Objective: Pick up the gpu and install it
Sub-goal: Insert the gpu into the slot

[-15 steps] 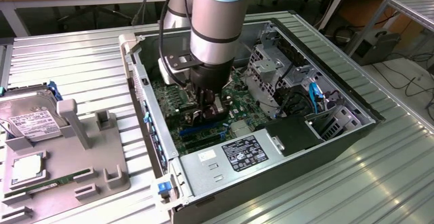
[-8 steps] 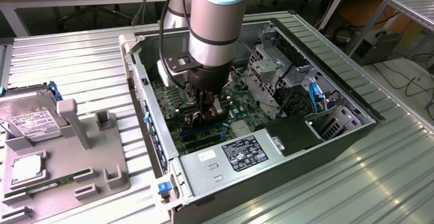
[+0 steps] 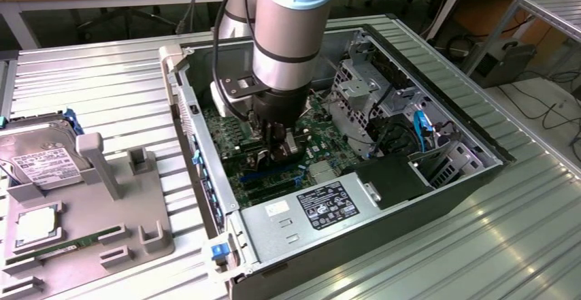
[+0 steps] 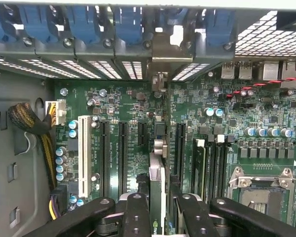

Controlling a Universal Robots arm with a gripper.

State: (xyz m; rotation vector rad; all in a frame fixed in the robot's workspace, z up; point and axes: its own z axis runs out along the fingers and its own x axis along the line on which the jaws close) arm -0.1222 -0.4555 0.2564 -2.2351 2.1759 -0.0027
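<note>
Exterior view: the arm is reaching straight down into the open PC case (image 3: pixel 436 120) at frame center, with the gripper (image 3: pixel 277 152) sitting low over the green motherboard (image 3: pixel 238 164). A hard drive (image 3: pixel 41 160) is resting in the grey tray (image 3: pixel 136 228) at far left.

Wrist view: the fingers (image 4: pixel 136 213) are clamping the gpu (image 4: pixel 157 190) edge-on, bottom center, standing upright among the black slots (image 4: pixel 122 158), its bracket (image 4: pixel 164 53) reaching the case's rear wall.
</note>
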